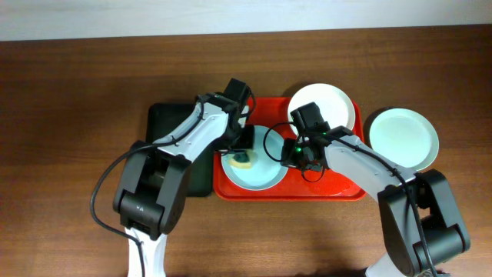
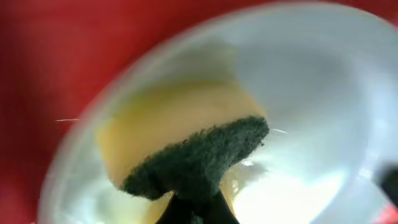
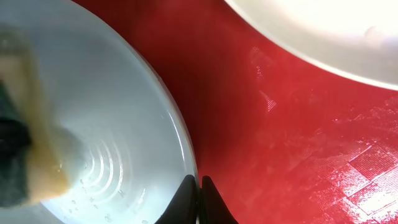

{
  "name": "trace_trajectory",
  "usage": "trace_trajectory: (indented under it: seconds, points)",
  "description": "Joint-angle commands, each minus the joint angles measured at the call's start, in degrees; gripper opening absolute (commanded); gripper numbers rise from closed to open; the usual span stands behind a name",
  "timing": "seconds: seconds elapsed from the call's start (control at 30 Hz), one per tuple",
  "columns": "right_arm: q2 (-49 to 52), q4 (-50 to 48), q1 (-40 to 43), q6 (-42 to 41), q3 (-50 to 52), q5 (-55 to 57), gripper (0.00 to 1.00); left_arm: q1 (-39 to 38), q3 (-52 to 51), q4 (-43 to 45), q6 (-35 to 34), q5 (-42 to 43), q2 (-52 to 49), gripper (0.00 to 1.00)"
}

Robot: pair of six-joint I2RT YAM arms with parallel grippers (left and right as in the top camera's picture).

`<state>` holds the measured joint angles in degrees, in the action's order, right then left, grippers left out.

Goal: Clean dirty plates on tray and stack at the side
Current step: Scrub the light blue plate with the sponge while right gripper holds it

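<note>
On dark brown wood-grain table: small dark green-black tray, lying left of the table's centre, partly hidden. Just right of it, sponge, yellow with dark green scouring face, blurred in both wrist views.

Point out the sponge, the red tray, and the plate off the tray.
sponge (image 2: pixel 199 158), left wrist view, green scouring face.
tray (image 3: pixel 280 124), right wrist view, bare red floor.
plate off the tray (image 1: pixel 403 138), overhead view, its centre.

Sponge on plate, red tray
</note>
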<state>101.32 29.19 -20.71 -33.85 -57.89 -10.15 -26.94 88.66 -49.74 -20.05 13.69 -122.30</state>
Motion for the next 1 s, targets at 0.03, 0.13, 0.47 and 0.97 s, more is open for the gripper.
trace_trajectory:
  seconds: [0.03,0.13,0.47,0.97]
  points:
    - [0.3,0.2,0.2,0.4,0.5,0.7,0.04,1.0,2.5,-1.1,4.3,12.5,0.2,0.00]
    - [0.3,0.2,0.2,0.4,0.5,0.7,0.04,3.1,3.7,-1.2,4.3,11.6,5.8,0.00]
    - [0.3,0.2,0.2,0.4,0.5,0.7,0.04,0.3,-1.2,-1.1,2.2,-3.3,8.7,0.00]
    - [0.3,0.5,0.2,0.4,0.5,0.7,0.04,-0.7,-18.5,12.8,-3.3,5.5,8.6,0.00]
